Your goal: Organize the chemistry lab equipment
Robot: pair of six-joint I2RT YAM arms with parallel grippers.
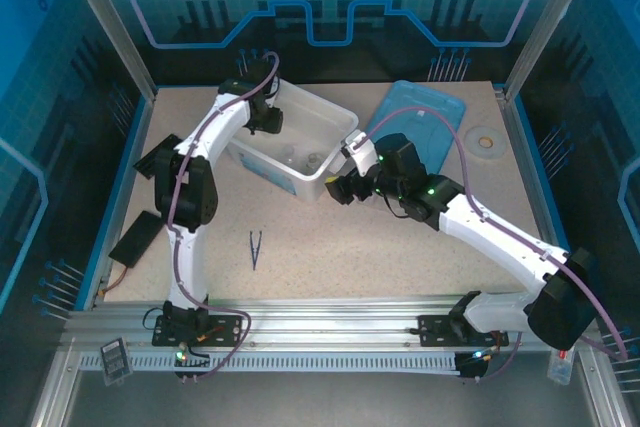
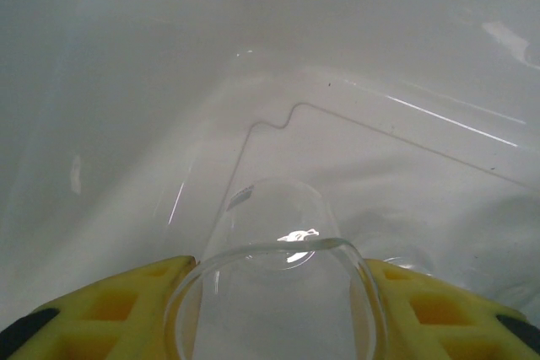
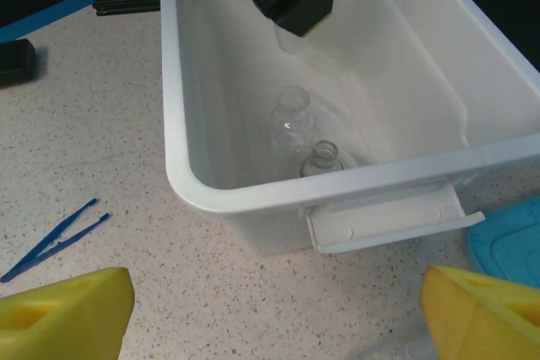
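From above, the left arm (image 1: 215, 132) was down in the white bin (image 1: 330, 159), with the tweezers (image 1: 256, 247) lying well apart on the surface (image 1: 350, 257). At the left wrist, the left fingers (image 2: 110, 301) were clamped on a beaker (image 2: 278, 292) low inside the bin; I'd say it wanted setting down upright, clear of other glass, before release. At the right wrist, the right fingers (image 3: 67, 309) stood wide apart and empty beside the bin, which held a flask (image 3: 321, 158).
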